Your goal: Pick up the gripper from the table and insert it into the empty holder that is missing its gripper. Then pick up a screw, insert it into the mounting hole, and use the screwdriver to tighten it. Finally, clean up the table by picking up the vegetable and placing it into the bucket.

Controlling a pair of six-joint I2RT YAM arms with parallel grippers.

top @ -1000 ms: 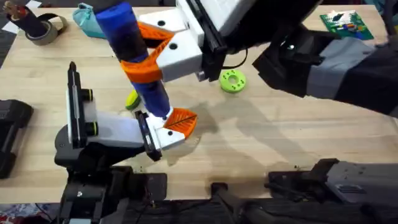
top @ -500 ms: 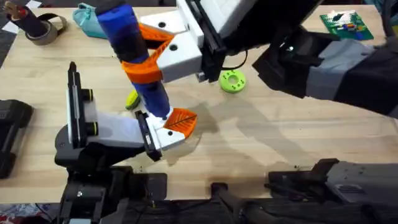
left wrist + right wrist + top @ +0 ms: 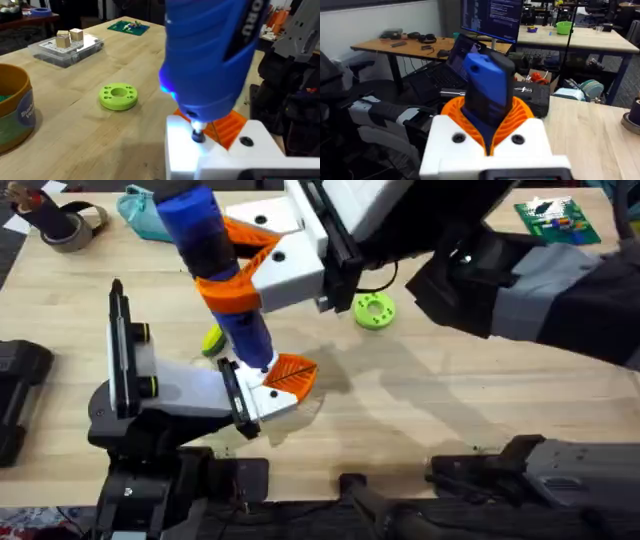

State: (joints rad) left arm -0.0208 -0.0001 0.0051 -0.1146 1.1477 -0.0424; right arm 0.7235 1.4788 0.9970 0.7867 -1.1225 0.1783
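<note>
Overhead view over the table (image 3: 450,400), with the right arm reaching across the middle toward the near-left corner, where the holder (image 3: 165,395) stands on its black base by the near edge. The right gripper (image 3: 232,280) is clenched around the screwdriver (image 3: 210,260), its orange ribbed pads wrapped about the blue barrel, as the right wrist view confirms. The screwdriver's long axis runs steeply downward and slightly toward the near edge; its thin metal tip (image 3: 197,134) meets the white base of the gripper (image 3: 285,375), which already sits in the holder with its orange pad pointing right. The decisive relation is therefore axial: tip directly over the mounting hole, barrel nearly in line with it, so tightening appears to be the step in hand, and any sideways tilt could lift the tip out of the screw head. The left arm's fingers are closed. Behind the holder, partly hidden by the screwdriver, lies the yellow vegetable (image 3: 211,340); the bucket (image 3: 12,107) stands on the table beside a green disc (image 3: 374,310), still awaiting the clean-up
</note>
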